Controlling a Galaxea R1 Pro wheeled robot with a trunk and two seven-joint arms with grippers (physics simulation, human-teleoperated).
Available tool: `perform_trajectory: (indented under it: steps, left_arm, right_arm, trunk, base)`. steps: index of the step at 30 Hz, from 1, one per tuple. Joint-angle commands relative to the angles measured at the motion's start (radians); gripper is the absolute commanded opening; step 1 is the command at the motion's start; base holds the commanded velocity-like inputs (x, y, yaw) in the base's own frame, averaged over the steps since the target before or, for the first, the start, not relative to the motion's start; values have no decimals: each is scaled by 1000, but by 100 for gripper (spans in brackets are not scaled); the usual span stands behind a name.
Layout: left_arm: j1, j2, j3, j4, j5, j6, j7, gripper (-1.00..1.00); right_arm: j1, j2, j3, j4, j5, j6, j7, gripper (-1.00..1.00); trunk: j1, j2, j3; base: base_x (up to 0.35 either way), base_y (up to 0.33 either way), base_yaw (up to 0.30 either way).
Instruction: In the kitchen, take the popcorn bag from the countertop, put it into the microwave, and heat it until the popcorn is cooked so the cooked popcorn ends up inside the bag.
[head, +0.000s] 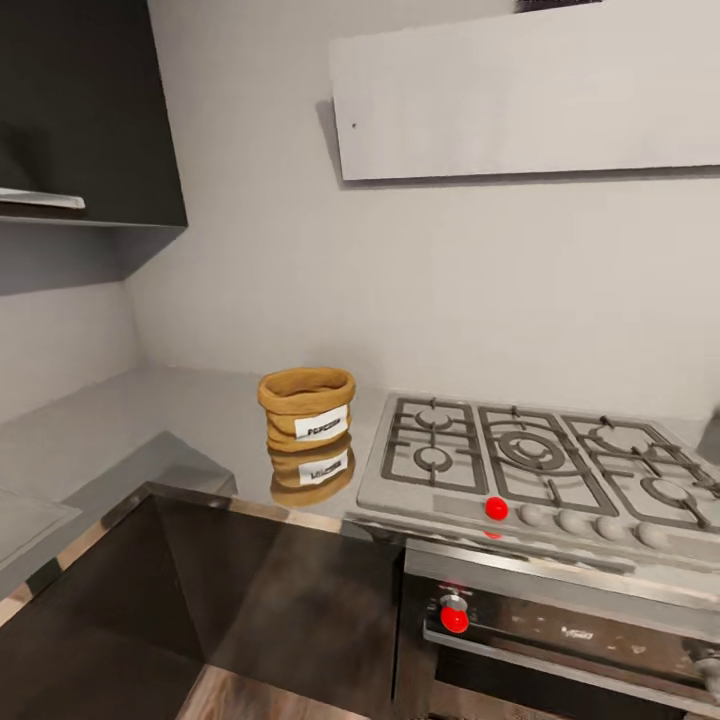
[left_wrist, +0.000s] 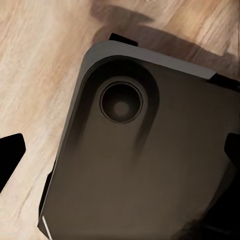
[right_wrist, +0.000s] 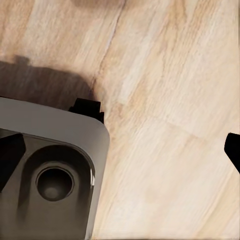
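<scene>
A kitchen: gas hob (head: 540, 460), oven (head: 560, 640), grey countertop (head: 150, 420).

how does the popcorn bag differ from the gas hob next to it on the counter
The popcorn bag is a small tan cloth sack standing upright with a rolled rim; the gas hob is wide, flat steel with grey grates. The bag carries a white label, the hob a red knob. Both sit on the glossy grey countertop.

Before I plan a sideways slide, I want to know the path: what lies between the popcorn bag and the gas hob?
Nothing: in the head view, bare glossy countertop separates the popcorn bag from the gas hob.
</scene>
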Motion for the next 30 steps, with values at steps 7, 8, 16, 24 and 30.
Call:
perform_trajectory:
  steps: [7,8,16,24,30]
  left_arm:
    - [0,-1,0,-1,3,-1,0,100]
    - [0,-1,1,0,2,-1,0,100]
    - [0,-1,1,0,3,-1,0,100]
    - [0,2,2,0,6,0,-6,100]
    - [0,2,2,0,6,0,-5,100]
  right_arm:
    - [-1,10,-9,3,8,-6,3,100]
    - [-1,10,-9,3,8,-4,3,100]
    - [-1,11,-7,3,15,-9,2,100]
    - [-1,10,-7,3,15,-9,2,100]
    - [-1,10,-7,3,15,-9,2,100]
  trunk:
    - [0,-1,-1]
    - [0,-1,-1]
    - [0,-1,-1]
    - [0,-1,-1]
    - [0,-1,-1]
  base:
    - [0,0,-297]
    - [0,0,-156]
    - [0,0,-18]
    - [52,91,0]
    - [101,180,0]
